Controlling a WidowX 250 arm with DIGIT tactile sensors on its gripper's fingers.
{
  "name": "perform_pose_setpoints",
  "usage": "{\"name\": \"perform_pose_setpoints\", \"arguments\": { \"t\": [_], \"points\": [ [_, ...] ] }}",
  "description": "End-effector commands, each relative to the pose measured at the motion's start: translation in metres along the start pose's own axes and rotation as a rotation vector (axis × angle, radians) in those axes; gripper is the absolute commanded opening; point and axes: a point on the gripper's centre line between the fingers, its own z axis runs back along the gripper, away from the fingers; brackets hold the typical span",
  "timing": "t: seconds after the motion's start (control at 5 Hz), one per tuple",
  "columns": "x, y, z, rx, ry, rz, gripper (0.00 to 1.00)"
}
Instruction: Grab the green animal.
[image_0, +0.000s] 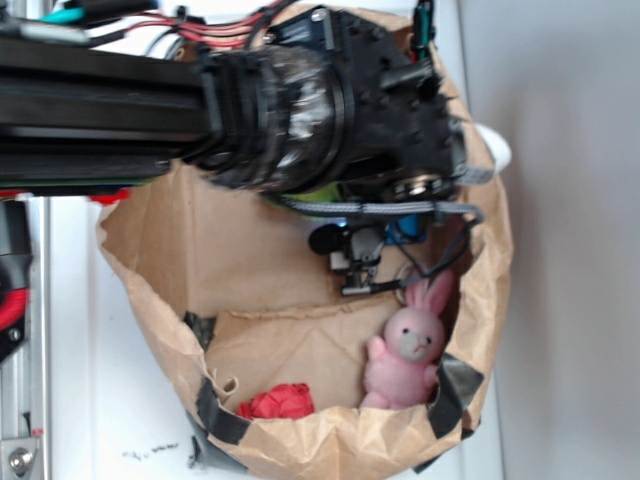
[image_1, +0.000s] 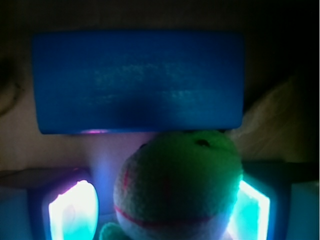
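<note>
The green animal (image_1: 177, 187) (soft, light, squashy) sits between the spread claw (image_1: 160, 205) pads; pinch its round head.

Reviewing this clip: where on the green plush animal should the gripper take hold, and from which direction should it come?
Grip the round fuzzy head of the green plush animal across its width, coming straight down from above into the paper bag. In the wrist view the head sits between the two glowing fingers, nearer the right one, so closing there should pinch soft bulk. The bag's walls probably rule out a side approach. The pink bunny stands apart.
</note>
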Motion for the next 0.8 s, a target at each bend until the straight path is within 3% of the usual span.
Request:
{"name": "perform_pose_setpoints", "arguments": {
  "t": [0.0, 0.4, 0.6],
  "points": [
    [0.006, -0.009, -0.004, 0.048, -0.077, -0.006, 0.0],
    [-0.016, -0.012, 0.013, 0.009, -0.083, 0.009, 0.0],
    [-0.024, -0.013, 0.034, -0.045, -0.086, 0.015, 0.0]
  ]
}}
